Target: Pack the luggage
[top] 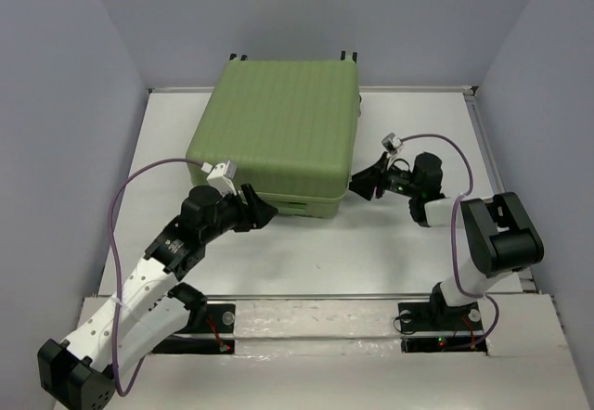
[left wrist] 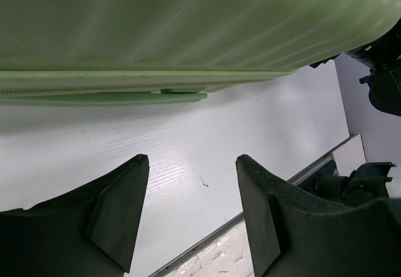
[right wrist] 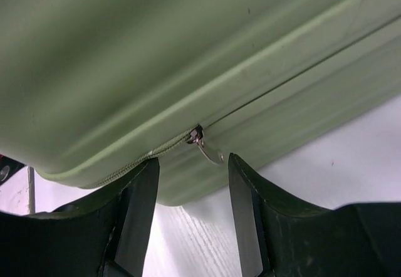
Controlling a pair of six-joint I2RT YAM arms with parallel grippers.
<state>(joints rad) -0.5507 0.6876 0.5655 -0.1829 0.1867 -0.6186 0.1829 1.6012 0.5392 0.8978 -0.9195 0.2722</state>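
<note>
Green luggage (top: 278, 132), shut, on a white table (top: 371, 243) — left gripper (left wrist: 191, 164) and right gripper (right wrist: 193, 164) both parted, empty — the right facing the zipper pull (right wrist: 210, 153).

The white table (top: 278, 252) carries the closed light-green luggage (top: 278, 132), lying flat toward its far edge.

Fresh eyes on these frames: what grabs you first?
The big green luggage lies flat, lid down, at the far middle of the table, dwarfing everything. Both arms reach to its near side: the left hand open near the middle, the right hand open at the near-right. In the right wrist view, a metal zipper pull dangles from the seam just ahead of that hand.
</note>
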